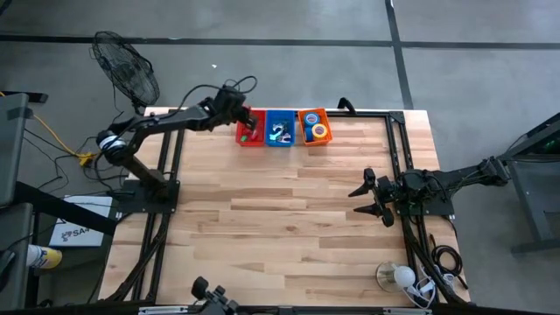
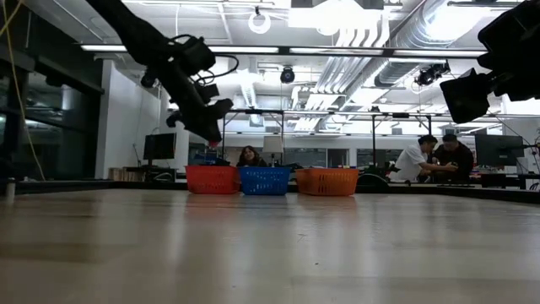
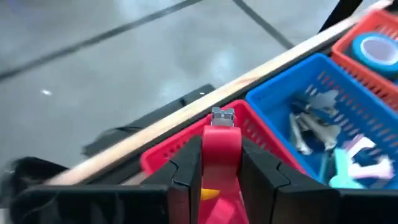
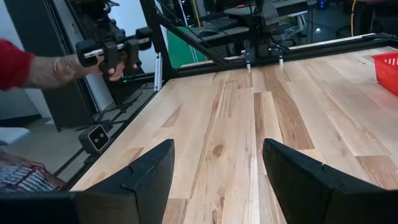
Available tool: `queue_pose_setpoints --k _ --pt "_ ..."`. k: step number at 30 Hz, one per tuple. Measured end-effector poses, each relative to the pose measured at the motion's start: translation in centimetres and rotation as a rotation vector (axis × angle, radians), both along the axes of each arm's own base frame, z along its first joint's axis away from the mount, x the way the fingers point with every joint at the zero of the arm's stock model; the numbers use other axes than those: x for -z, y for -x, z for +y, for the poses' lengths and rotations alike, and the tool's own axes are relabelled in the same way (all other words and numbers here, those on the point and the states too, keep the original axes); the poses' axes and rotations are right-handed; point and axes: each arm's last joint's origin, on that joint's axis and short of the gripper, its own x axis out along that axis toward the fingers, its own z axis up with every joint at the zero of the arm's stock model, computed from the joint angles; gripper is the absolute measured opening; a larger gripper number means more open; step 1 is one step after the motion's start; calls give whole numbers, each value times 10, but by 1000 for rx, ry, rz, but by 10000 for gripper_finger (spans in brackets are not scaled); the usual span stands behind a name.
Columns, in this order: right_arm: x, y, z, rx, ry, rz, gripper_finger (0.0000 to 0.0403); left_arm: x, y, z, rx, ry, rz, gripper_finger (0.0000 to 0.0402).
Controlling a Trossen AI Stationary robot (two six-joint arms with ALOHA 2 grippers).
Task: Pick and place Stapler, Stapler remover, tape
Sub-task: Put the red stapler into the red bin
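Left wrist view alone shows left end effector [image 3: 221,177] grasping red stapler [image 3: 221,149]; right end effector [image 4: 217,180] is open.

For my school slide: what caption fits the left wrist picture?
The left gripper holds a red stapler above the red basket, beside the blue basket.

An open-plan robotics lab: exposed ceiling ducts [image 2: 396,34], strip lights, monitors [image 2: 159,146], people at benches [image 2: 434,159].

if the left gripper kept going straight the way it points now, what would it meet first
Probably the red basket: the left gripper, shut on a red stapler, points at its rim and far wall. Depth is unclear, so it might pass over them.
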Motion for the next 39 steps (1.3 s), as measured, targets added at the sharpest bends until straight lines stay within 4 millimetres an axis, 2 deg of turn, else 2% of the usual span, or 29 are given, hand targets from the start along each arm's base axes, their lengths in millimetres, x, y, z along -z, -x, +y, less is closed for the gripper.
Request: queue_pose_setpoints --k 3,8,14,18,25,34,39 --pt "0 0 0 0 0 0 236 4 1 5 4 75 -74 76" --pt "0 0 0 0 0 0 236 5 -5 0 13 162 -165 76" --pt "0 0 0 -1 0 -1 236 9 -8 -3 -74 232 -224 76" --pt "0 0 0 -1 0 -1 236 20 -9 -2 -173 301 -231 76" --pt "0 0 0 -1 0 -1 236 31 -14 2 -220 366 -245 76" --pt "0 0 0 -1 0 -1 236 31 -28 11 -214 450 -208 78" --pt "0 0 0 -1 0 -1 236 23 -33 14 -135 432 -182 117"
